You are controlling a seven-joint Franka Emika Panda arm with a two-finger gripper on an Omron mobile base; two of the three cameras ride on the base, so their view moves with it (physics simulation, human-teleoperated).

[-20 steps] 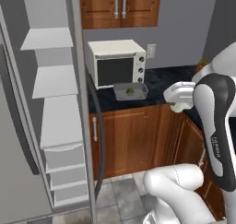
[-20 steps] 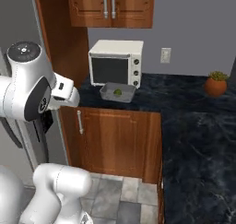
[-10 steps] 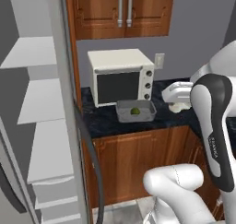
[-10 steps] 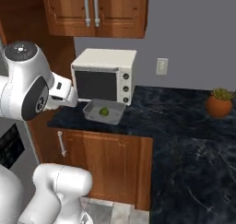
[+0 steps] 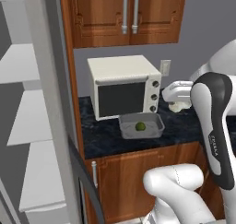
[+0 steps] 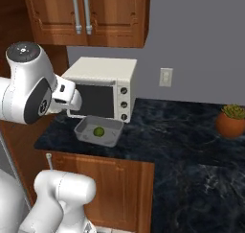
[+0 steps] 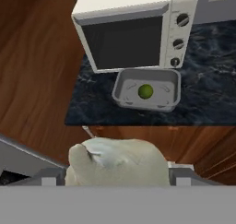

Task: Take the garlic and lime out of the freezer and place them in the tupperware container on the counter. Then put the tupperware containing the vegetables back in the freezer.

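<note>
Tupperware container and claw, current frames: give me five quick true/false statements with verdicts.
1. The lime lies inside the tupperware container. True.
2. The container sits on a freezer shelf. False: it sits on the counter, right in front of the cream oven.
3. The claw is shut on the garlic. True: in the hand view the off-white bulb sits between the fingers.
4. The garlic is already in the container. False: the lime alone lies in it.
5. A potted plant stands right beside the container. False: it stands far off along the counter, at the right edge of the right base view.
</note>
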